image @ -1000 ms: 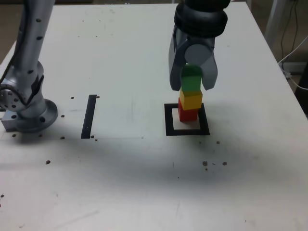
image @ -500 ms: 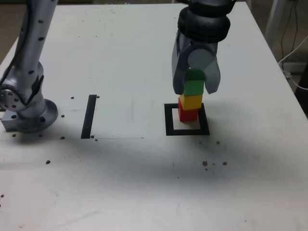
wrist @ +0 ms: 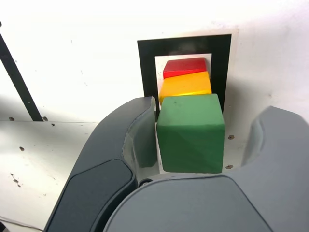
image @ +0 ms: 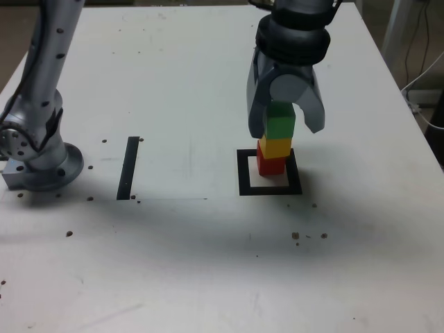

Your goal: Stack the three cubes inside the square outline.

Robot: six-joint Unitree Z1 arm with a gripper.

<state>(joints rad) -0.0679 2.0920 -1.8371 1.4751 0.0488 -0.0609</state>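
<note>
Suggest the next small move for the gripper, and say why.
Probably back the gripper straight away from the green cube without sideways drift: the jaws stand open around it, one very near its side, and it tops the yellow and red cubes, so a brush could topple the stack.

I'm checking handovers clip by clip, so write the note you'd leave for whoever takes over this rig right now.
Gripper: open around the green cube, a visible gap on one side, very close or touching on the other.
Cubes: green cube on top, yellow cube in the middle, red cube at the bottom, within the square outline.
Done: all three look stacked, though the tiers are not flush.
Left: probably just back the gripper off without nudging the green cube, then check that the stack stands.
</note>
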